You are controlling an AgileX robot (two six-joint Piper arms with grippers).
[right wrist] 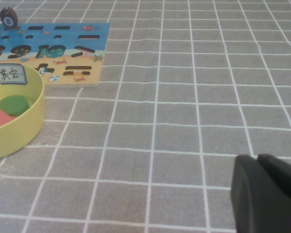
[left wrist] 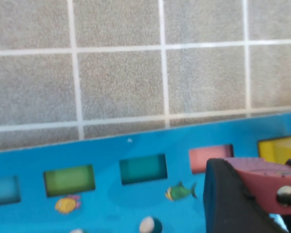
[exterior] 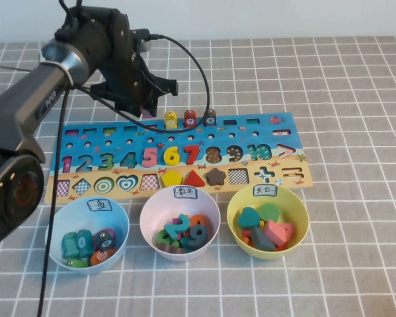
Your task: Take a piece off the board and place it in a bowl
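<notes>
My left gripper (exterior: 145, 105) hovers over the back edge of the blue board (exterior: 204, 140), just left of the standing pieces. In the left wrist view the gripper (left wrist: 262, 191) is shut on the pink piece (left wrist: 262, 171), lifted just above its empty pink slot (left wrist: 203, 158) in the board (left wrist: 111, 204). The pale blue bowl (exterior: 57, 224) stands in front of the board at the left and holds several pieces. My right gripper (right wrist: 267, 194) is shut and empty, low over bare tablecloth to the right of the board (right wrist: 53, 48); it is out of the high view.
Yellow (exterior: 171, 119), red (exterior: 191, 119) and dark (exterior: 209, 117) pieces stand upright in the board's back row. A pinkish-white bowl (exterior: 148, 208) and a yellow bowl (exterior: 301, 218) with pieces stand in front of the board. A cable (exterior: 198, 72) loops off the left arm.
</notes>
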